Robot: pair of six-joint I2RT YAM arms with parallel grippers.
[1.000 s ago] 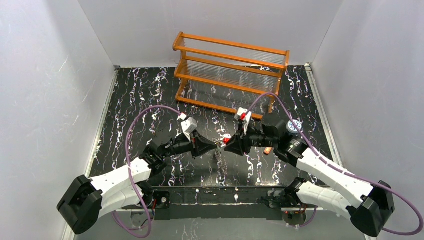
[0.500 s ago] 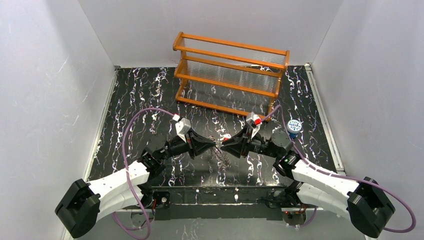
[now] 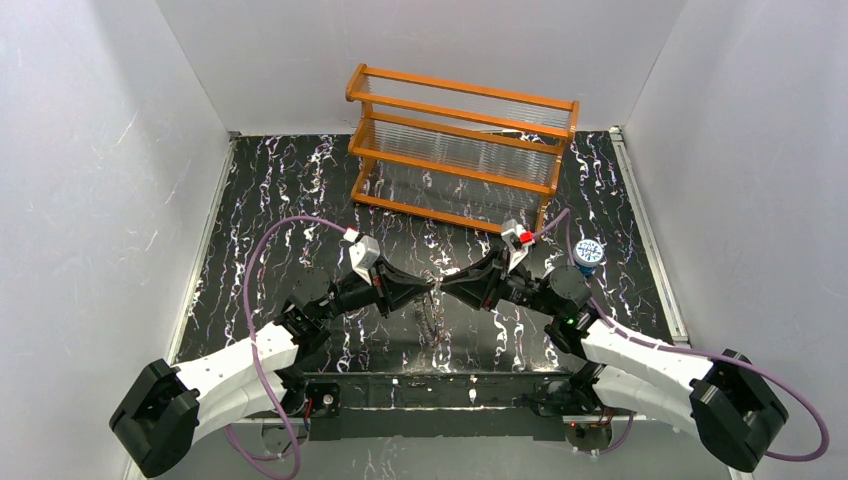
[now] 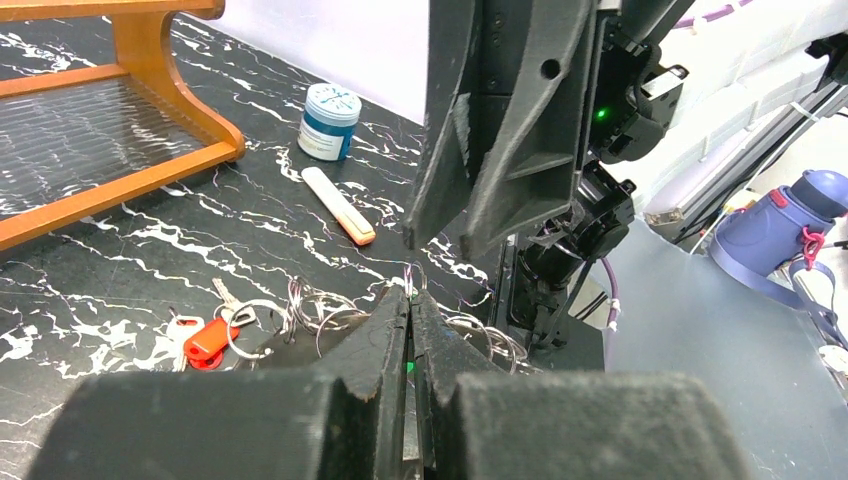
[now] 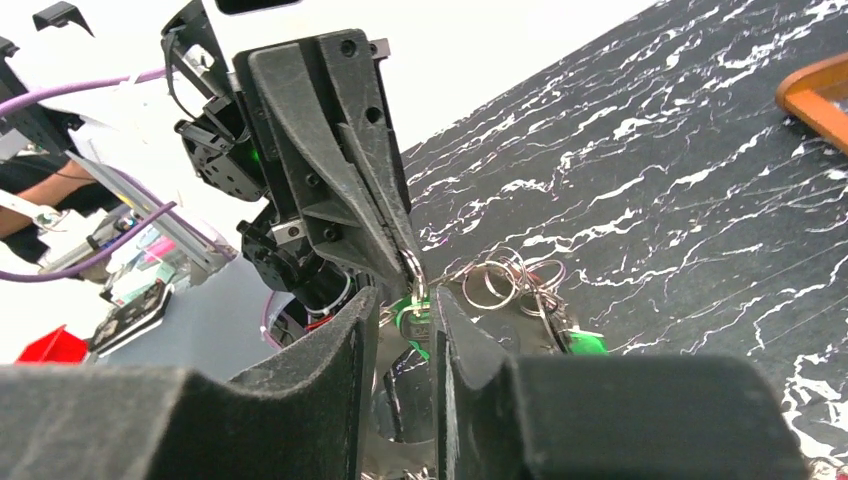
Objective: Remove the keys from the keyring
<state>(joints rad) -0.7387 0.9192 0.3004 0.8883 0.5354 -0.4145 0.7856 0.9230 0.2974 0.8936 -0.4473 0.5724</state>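
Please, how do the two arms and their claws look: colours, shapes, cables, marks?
Both the left arm and the right arm have white shell links with bulky black joints. A purple cable loops along each. The left claw and the right claw are matte black, with two wedge-shaped fingers tapering to tips. A small white-and-red block sits on each wrist.
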